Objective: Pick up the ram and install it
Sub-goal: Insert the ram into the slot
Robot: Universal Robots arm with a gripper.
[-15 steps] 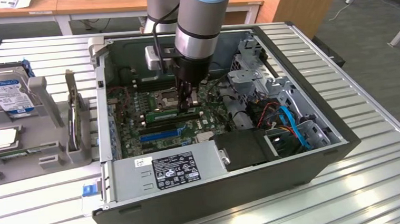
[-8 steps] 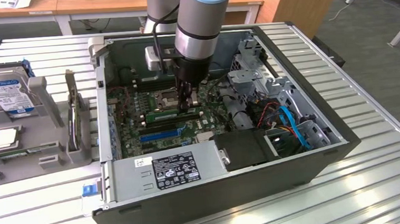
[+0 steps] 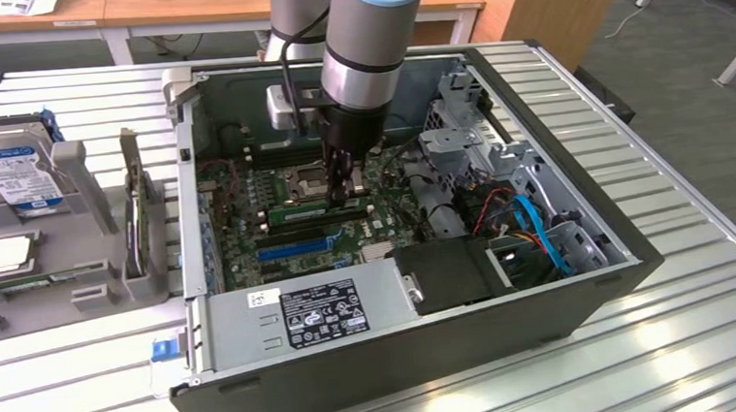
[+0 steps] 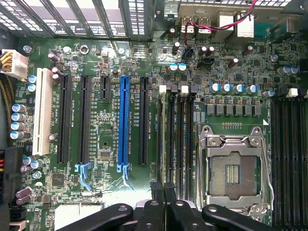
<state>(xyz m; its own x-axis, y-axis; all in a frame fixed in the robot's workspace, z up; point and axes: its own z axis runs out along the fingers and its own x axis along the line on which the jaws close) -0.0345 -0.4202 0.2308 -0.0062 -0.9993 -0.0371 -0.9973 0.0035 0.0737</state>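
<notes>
In the exterior view the long, thin green circuit-board ram [image 3: 321,210] lies along the black plastic memory slots [image 3: 297,227] inside the open dark computer case [image 3: 393,365], directly under the pincer [image 3: 345,196]. Seating it well, I judge, means keeping it square and pressing straight down. In the wrist view the black fingers [image 4: 153,214] are nearly together, pinching the ram's upper edge.

The arm [image 3: 363,41] is a silver-grey tube with a light blue cap and a black band [image 3: 361,63]. Below the band are a black hand [image 3: 345,193], a pale box [image 3: 286,106] and a black cable [image 3: 284,61].
</notes>
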